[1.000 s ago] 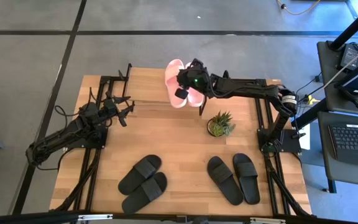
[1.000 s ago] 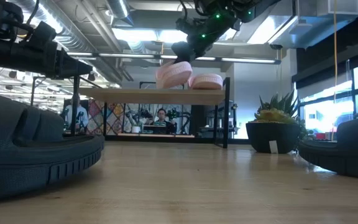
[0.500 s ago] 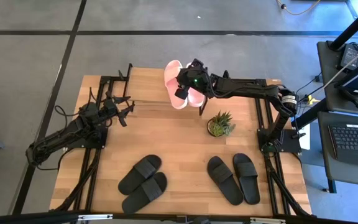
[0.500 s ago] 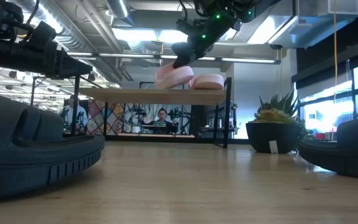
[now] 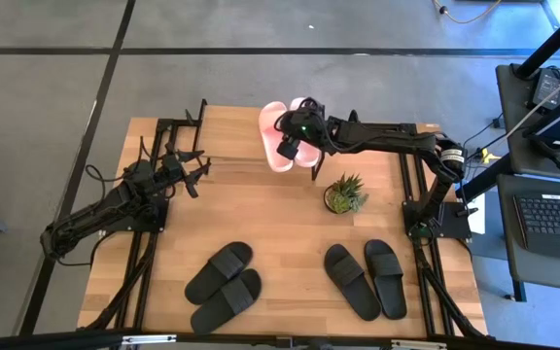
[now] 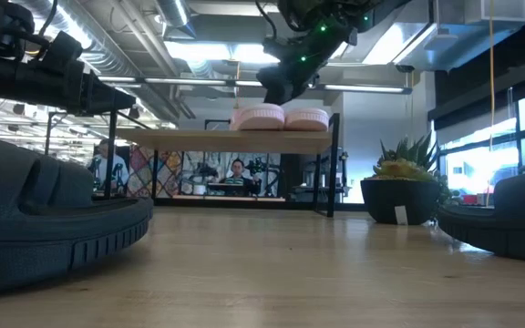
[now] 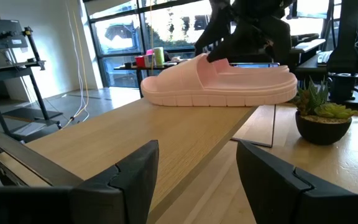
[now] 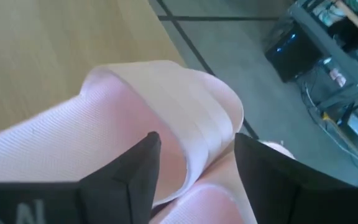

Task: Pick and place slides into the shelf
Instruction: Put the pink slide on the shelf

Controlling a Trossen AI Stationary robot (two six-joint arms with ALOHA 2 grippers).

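Note:
Two pale pink slides (image 6: 259, 117) (image 6: 306, 118) lie flat, side by side, on the shelf's plank top (image 6: 199, 137), at the table's far middle. My right gripper (image 8: 194, 144) hangs over the left one (image 5: 270, 122), open and slanting down, with its fingers either side of the wide strap (image 8: 185, 102). My left gripper (image 7: 197, 158) waits open at the table's left (image 5: 197, 170), level and pointing at the shelf. Two black pairs (image 5: 224, 285) (image 5: 366, 279) rest on their soles near the front edge. My right gripper comes at the left pink slide from above and from the table's right, its fingers (image 8: 138, 168) straddling the strap across the slide. I cannot tell whether they touch the strap. The slide lies on its sole on the shelf top (image 7: 166, 130).
A small potted plant (image 5: 345, 194) stands right of the shelf, under my right arm's reach. The shelf's black frame legs (image 6: 333, 164) stand on the table. Bare tabletop (image 5: 270, 219) lies between shelf and black slides.
My right gripper has rolled and tipped a little further downward above the shelf. The left pink slide, which was tilted with one end raised, has come down flat on the shelf top beside the other pink slide.

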